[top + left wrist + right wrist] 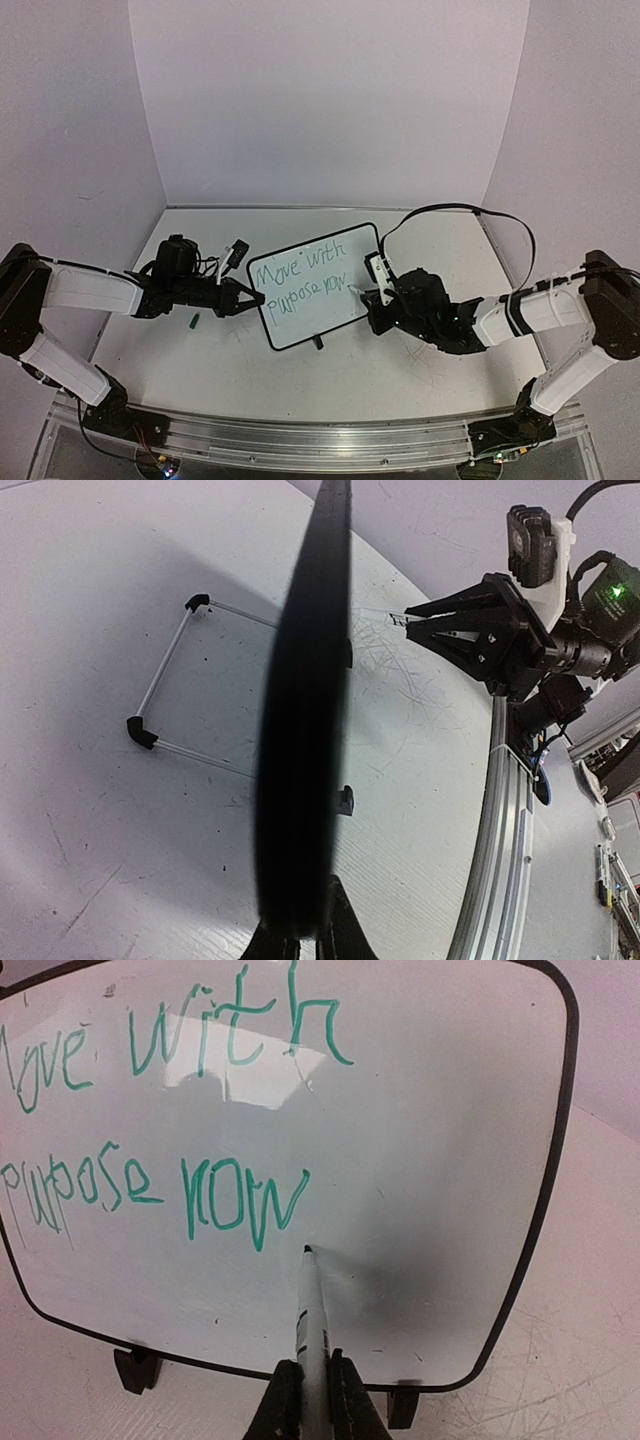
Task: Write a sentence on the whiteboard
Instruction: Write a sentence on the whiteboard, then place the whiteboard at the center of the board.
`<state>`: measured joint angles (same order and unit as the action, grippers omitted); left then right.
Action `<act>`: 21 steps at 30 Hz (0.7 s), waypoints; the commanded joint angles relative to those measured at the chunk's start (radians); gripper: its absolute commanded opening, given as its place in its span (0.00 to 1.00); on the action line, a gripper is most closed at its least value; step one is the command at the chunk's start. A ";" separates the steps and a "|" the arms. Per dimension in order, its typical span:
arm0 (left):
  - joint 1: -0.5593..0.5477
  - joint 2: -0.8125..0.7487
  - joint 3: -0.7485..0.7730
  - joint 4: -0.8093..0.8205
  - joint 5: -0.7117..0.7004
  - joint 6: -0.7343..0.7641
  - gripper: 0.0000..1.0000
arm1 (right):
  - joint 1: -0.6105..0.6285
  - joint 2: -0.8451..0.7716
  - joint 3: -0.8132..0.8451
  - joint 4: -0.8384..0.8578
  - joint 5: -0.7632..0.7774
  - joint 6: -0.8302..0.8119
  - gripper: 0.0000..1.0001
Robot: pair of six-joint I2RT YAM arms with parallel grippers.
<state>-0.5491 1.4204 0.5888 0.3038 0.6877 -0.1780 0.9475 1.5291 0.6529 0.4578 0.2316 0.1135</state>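
The whiteboard (305,287) stands tilted mid-table, with green writing "Move with purpose now" (245,1200). My left gripper (252,298) is shut on its left edge; in the left wrist view the board's edge (300,760) is a dark blurred band between the fingers. My right gripper (372,300) is shut on a white marker (312,1320). The marker's tip (306,1250) is at the board just below and right of "now"; I cannot tell if it touches.
A small green marker cap (194,321) lies on the table near the left arm. A thin wire stand (165,690) lies behind the board. The metal rail (300,440) runs along the near edge. The walls close in at back and sides.
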 commanded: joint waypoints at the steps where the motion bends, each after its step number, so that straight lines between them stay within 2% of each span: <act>1: 0.003 -0.014 0.017 -0.037 -0.059 0.058 0.00 | -0.010 0.030 0.041 0.046 0.034 0.010 0.00; 6: 0.003 -0.014 0.019 -0.037 -0.060 0.058 0.00 | -0.010 0.006 0.043 0.036 0.040 0.011 0.00; 9: 0.003 -0.017 0.022 -0.037 -0.065 0.055 0.01 | -0.001 -0.100 0.021 -0.010 -0.007 0.022 0.00; 11: 0.003 -0.025 0.023 -0.038 -0.075 0.051 0.06 | 0.003 -0.187 0.003 -0.053 -0.051 0.037 0.00; 15: 0.003 -0.073 0.030 -0.045 -0.117 0.039 0.25 | 0.002 -0.333 -0.022 -0.144 -0.040 0.064 0.00; 18: 0.002 -0.127 0.043 -0.057 -0.149 0.027 0.38 | -0.010 -0.373 -0.026 -0.193 0.001 0.065 0.00; 21: 0.002 -0.191 0.075 -0.129 -0.182 0.020 0.47 | -0.013 -0.389 -0.009 -0.217 -0.005 0.062 0.00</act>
<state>-0.5484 1.3309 0.5903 0.2353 0.5733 -0.1579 0.9416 1.1428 0.6403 0.3258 0.2067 0.1609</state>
